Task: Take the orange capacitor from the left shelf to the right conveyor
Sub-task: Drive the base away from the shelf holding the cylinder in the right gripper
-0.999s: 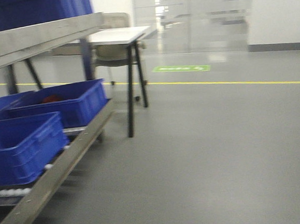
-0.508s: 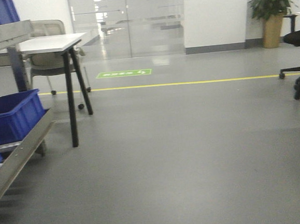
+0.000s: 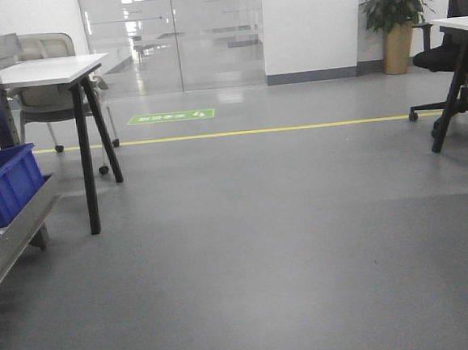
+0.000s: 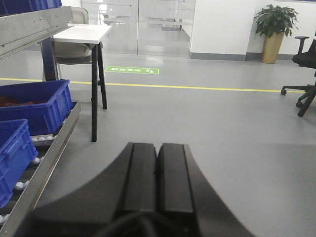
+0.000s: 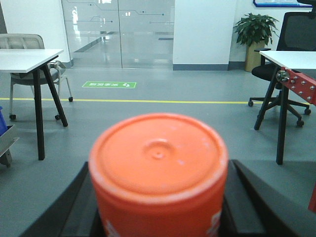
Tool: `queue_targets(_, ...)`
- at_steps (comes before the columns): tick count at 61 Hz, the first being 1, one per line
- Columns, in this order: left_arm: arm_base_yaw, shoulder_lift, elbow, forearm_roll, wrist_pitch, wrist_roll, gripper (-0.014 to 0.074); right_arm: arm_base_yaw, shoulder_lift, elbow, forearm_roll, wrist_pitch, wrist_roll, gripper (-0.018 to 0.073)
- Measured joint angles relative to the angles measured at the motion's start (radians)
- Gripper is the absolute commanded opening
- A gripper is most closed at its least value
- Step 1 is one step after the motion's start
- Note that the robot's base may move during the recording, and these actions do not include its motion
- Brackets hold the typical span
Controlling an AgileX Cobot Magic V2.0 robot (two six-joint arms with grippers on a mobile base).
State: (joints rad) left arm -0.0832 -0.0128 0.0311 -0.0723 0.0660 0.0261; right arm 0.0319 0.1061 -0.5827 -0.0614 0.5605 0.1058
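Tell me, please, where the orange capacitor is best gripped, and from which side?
Grip the orange capacitor on its curved side wall, below the flat cap, closing in from both flanks. It is a plain cylinder, and the right claw holds it that way now.

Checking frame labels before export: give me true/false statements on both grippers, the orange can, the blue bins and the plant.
1. The right gripper grips the orange cylindrical capacitor. True.
2. The left gripper is open. False: its jaws are shut together, holding nothing.
3. Blue plastic bins sit on the stainless-steel rack shelf. True.
4. The green potted plant stands on the left by the bins. False: it stands far right, against the white wall.
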Motion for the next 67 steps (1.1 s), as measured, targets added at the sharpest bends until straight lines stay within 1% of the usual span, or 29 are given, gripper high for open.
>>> queue_targets(67,0.000,0.000,0.000,0.000,0.000,0.000,-0.0127,0.000,0.000,0.000,0.000,0.002,0.000,0.0067)
